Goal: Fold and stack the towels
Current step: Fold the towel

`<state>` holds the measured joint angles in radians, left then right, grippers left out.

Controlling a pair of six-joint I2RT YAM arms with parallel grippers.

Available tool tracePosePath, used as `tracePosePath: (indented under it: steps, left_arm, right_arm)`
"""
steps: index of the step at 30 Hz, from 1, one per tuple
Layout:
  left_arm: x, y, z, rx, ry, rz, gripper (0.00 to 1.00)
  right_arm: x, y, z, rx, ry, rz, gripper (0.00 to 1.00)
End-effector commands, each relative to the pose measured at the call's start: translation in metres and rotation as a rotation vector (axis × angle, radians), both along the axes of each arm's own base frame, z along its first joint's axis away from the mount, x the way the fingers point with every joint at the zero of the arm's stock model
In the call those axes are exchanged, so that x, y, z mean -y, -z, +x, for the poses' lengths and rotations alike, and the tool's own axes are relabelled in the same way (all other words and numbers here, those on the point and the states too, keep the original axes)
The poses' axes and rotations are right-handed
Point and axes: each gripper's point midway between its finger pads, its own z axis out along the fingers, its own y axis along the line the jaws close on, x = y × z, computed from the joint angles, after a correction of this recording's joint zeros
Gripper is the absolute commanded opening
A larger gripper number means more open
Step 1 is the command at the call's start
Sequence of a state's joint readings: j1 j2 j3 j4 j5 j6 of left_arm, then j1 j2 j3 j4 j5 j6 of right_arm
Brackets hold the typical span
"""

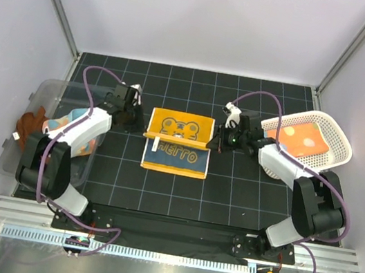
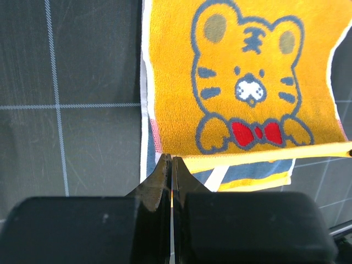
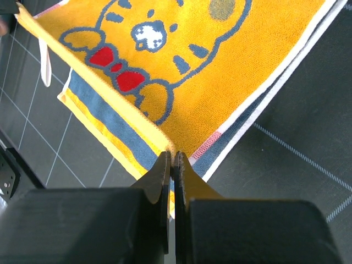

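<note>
A yellow-orange towel (image 1: 181,126) with a cartoon tiger face lies in the middle of the black mat. Its near part (image 1: 176,157) shows a blue band with lettering. One yellow hem of it (image 1: 176,138) is raised and stretched between both grippers. My left gripper (image 1: 143,131) (image 2: 171,159) is shut on the hem's left corner. My right gripper (image 1: 212,142) (image 3: 175,155) is shut on its right corner. In both wrist views the tiger face (image 2: 247,82) (image 3: 148,38) spreads beyond the fingertips, with blue and yellow stripes below the hem.
A white perforated basket (image 1: 333,137) at the right holds an orange polka-dot towel (image 1: 301,139). A clear bin (image 1: 15,150) at the left holds a rust-brown towel (image 1: 29,125) and a light blue one (image 1: 75,122). White walls enclose the mat.
</note>
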<state>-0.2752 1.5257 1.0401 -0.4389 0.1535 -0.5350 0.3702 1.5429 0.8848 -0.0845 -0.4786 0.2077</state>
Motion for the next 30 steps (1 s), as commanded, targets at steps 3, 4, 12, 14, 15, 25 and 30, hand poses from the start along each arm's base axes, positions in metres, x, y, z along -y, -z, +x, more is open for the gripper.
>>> tracePosePath:
  steps: [3, 4, 12, 14, 15, 25, 30]
  left_arm:
    - [-0.001, -0.064, 0.012, 0.146, -0.040, -0.024, 0.00]
    - [0.000, -0.076, 0.015, 0.167, -0.040, -0.032, 0.00]
    - [-0.001, -0.027, -0.023, 0.045, -0.012, 0.030, 0.00]
    - [0.000, -0.010, -0.035, 0.006, -0.015, 0.027, 0.00]
    - [0.001, -0.007, -0.037, 0.002, -0.016, 0.026, 0.00]
    - [-0.007, 0.021, -0.052, -0.050, -0.040, 0.104, 0.00]
    - [-0.014, 0.030, -0.053, -0.052, -0.068, 0.141, 0.00]
  right_arm:
    - [0.005, -0.066, 0.024, 0.158, 0.068, -0.008, 0.01]
    - [0.005, -0.070, 0.025, 0.162, 0.065, -0.013, 0.01]
    - [0.000, -0.037, -0.018, 0.098, 0.039, -0.034, 0.01]
    - [0.005, -0.018, -0.025, 0.076, 0.052, -0.043, 0.01]
    - [0.008, -0.011, -0.027, 0.066, 0.059, -0.051, 0.01]
    - [0.008, 0.021, -0.046, 0.002, 0.038, -0.050, 0.01]
    - [0.001, 0.028, -0.053, -0.015, 0.026, -0.045, 0.02]
